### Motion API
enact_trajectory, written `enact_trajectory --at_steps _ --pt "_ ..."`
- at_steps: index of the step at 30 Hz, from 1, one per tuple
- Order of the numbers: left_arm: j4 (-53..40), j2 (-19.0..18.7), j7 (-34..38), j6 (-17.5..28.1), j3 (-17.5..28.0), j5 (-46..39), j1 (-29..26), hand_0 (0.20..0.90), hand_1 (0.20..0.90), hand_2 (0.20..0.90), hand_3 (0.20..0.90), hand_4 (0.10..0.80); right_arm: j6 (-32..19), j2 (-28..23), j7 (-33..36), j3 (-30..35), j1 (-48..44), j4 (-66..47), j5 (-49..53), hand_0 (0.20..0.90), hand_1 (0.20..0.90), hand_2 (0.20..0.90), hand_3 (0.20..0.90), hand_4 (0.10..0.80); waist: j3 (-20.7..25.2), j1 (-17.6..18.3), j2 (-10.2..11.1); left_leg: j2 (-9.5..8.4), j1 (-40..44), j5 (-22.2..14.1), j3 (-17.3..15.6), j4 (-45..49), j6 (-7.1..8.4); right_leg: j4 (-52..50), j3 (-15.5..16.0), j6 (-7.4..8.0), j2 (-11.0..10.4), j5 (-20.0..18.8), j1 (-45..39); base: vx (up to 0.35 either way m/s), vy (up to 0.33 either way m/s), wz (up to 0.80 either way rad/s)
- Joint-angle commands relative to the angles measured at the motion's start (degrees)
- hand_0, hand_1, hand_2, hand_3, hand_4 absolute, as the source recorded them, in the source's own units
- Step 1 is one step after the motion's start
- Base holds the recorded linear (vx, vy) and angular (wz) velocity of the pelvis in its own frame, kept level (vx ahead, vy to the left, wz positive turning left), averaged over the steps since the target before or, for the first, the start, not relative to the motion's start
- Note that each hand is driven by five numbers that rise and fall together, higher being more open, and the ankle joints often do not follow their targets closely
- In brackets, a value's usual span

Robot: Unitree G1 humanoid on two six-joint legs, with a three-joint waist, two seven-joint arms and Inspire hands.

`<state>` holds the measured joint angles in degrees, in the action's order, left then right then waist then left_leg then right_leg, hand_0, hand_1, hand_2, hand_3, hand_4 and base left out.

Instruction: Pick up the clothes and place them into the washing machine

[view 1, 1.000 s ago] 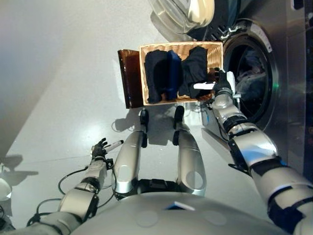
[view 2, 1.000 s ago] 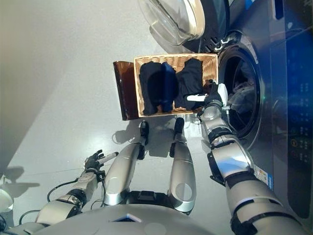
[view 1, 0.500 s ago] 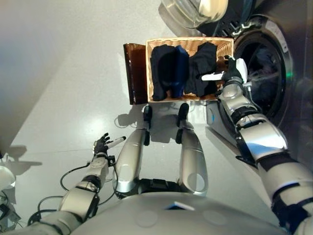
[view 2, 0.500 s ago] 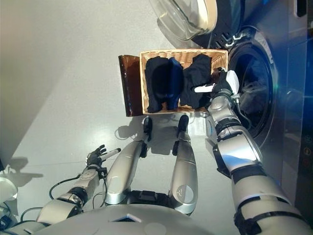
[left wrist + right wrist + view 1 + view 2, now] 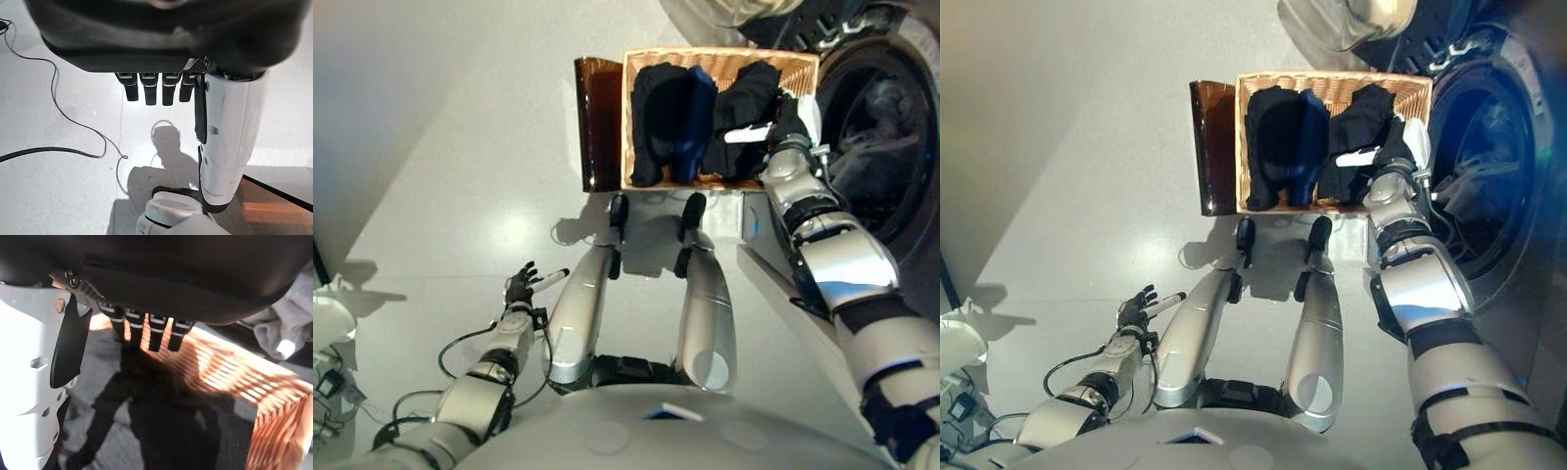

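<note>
A wicker basket (image 5: 724, 55) stands on the floor ahead of me, holding a navy-black garment (image 5: 671, 117) and a black garment (image 5: 749, 98). My right hand (image 5: 790, 122) hovers over the basket's right side above the black garment, open, its white-covered thumb pointing across the cloth. In the right wrist view its fingers (image 5: 146, 328) hang straight above the dark cloth (image 5: 161, 421) and hold nothing. To the right of the basket the washing machine's drum (image 5: 891, 117) stands open, with pale laundry (image 5: 288, 323) inside. My left hand (image 5: 521, 290) hangs open low at my left side.
A dark brown box (image 5: 599, 122) adjoins the basket's left side. The washer's round door (image 5: 1356, 20) is swung open above the basket. A white object (image 5: 328, 318) lies at the far left on the grey floor (image 5: 460, 147).
The camera has shifted, so basket and washer sit higher and further right. My right hand has come a little further over the basket from the washer side. The left hand has not moved.
</note>
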<state>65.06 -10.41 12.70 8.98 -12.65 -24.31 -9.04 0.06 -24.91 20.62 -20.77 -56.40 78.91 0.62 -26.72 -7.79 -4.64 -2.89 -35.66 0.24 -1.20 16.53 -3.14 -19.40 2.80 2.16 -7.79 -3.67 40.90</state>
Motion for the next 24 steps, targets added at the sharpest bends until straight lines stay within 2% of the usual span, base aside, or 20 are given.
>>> enact_trajectory --at_steps 1,4,5,7,11,12,13,14,15,20,24 --pt "-6.26 -1.81 1.62 1.86 -2.76 -0.01 5.71 0.9 0.9 0.9 0.9 0.8 -1.28 -4.34 3.02 -1.53 -3.77 1.11 0.87 0.9 0.9 0.9 0.9 0.8 1.38 -1.23 -1.03 0.67 -4.9 2.3 0.19 2.32 3.57 -2.92 -0.11 1.81 -2.24 1.31 0.07 -0.034 -0.008 0.05" --pt "-13.46 -2.31 0.38 2.07 -3.69 0.25 9.66 0.9 0.9 0.9 0.9 0.8 -1.37 -5.44 2.58 -0.98 -4.73 2.7 2.66 0.9 0.9 0.9 0.9 0.8 0.66 -2.1 -2.11 0.43 -7.02 1.58 0.77 4.88 3.27 -6.35 -0.08 1.42 -2.09 2.89 1.99 -0.026 -0.012 0.13" --pt "-15.05 -2.37 -0.09 2.08 -4.03 0.42 10.7 0.9 0.9 0.9 0.9 0.8 -1.36 -5.6 2.3 -0.78 -4.48 3.12 3.08 0.9 0.9 0.9 0.9 0.8 0.29 -2.18 -2.33 0.11 -6.68 -0.62 1.11 6.49 3.31 -8.33 -0.36 1.6 -2.09 5.26 1.63 0.039 -0.016 0.27" --pt "-17.92 -3.01 -1.19 1.69 -3.79 0.55 12.2 0.9 0.9 0.9 0.9 0.8 -1.41 -6.26 1.53 -0.15 -3.94 4.47 4.07 0.9 0.9 0.9 0.9 0.8 -0.44 -2.35 -3.16 -0.55 -8.82 -2.3 1.64 11.41 2.98 -13.1 0.16 1.09 -2.75 7.36 3.21 -0.015 -0.008 0.22" --pt "-20.93 -3.78 -1.59 1.55 -3.34 1.34 13.24 0.9 0.9 0.9 0.9 0.8 -0.95 -6.52 0.73 -1.49 -3.58 4.81 3.0 0.9 0.9 0.9 0.9 0.8 -0.02 -2.54 -3.75 -0.89 -11.19 -3.65 1.77 14.92 2.87 -16.74 -0.01 0.77 -3.14 8.6 5.43 -0.028 0.017 0.07" --pt "-20.93 -3.78 -1.59 1.55 -3.34 1.34 13.25 0.9 0.9 0.9 0.9 0.8 -0.95 -6.52 0.73 -1.49 -3.57 4.81 3.0 0.845 0.845 0.845 0.845 0.761 0.0 -2.54 -3.74 -0.89 -11.21 -3.65 1.77 14.92 2.87 -16.75 -0.01 0.77 -3.14 8.6 5.45 -0.021 0.001 0.07" --pt "-21.88 -3.8 -1.89 1.48 -3.23 1.75 13.64 0.9 0.9 0.9 0.9 0.8 -0.64 -6.4 0.33 -2.13 -3.39 5.38 2.17 0.642 0.642 0.642 0.642 0.616 0.2 -2.71 -3.9 -0.87 -11.63 -3.94 1.9 15.37 2.86 -17.43 -0.02 0.75 -3.22 9.1 5.76 -0.029 -0.017 0.07" --pt "-24.23 -4.33 -2.43 1.2 -2.49 2.28 14.59 0.9 0.9 0.9 0.9 0.8 0.42 -7.15 -1.19 -3.48 -4.02 6.78 0.78 0.521 0.521 0.521 0.521 0.529 0.5 -3.21 -4.16 -0.94 -12.81 -4.53 2.06 17.13 2.86 -19.18 0.1 0.48 -3.28 10.0 6.56 -0.048 -0.024 0.09" --pt "-26.11 -4.6 -2.73 0.97 -2.14 2.66 14.94 0.9 0.9 0.9 0.9 0.8 1.0 -7.53 -2.07 -4.32 -4.6 7.3 0.08 0.2 0.2 0.2 0.2 0.3 0.57 -3.4 -4.22 -0.87 -13.73 -4.85 2.2 18.33 2.89 -20.47 0.13 0.34 -3.32 10.56 7.46 -0.05 -0.021 0.07" --pt "-32.22 -5.38 -3.96 -0.11 -0.62 4.11 17.27 0.9 0.9 0.9 0.9 0.8 1.57 -9.24 -3.15 -4.24 -4.62 7.45 0.41 0.2 0.2 0.2 0.2 0.3 0.46 -3.84 -4.54 -0.84 -15.01 -5.99 2.16 21.23 2.81 -23.8 0.43 0.02 -3.74 12.25 8.82 -0.014 -0.005 0.02" --pt "-32.11 -5.65 -3.97 -0.67 0.3 4.44 17.24 0.9 0.9 0.9 0.9 0.8 1.97 -8.57 -3.33 -4.16 -4.64 7.59 0.34 0.2 0.2 0.2 0.2 0.3 0.56 -3.93 -4.42 -0.62 -14.58 -5.68 2.01 20.38 2.75 -23.31 0.69 0.03 -3.61 12.14 8.68 -0.018 -0.007 -0.05"
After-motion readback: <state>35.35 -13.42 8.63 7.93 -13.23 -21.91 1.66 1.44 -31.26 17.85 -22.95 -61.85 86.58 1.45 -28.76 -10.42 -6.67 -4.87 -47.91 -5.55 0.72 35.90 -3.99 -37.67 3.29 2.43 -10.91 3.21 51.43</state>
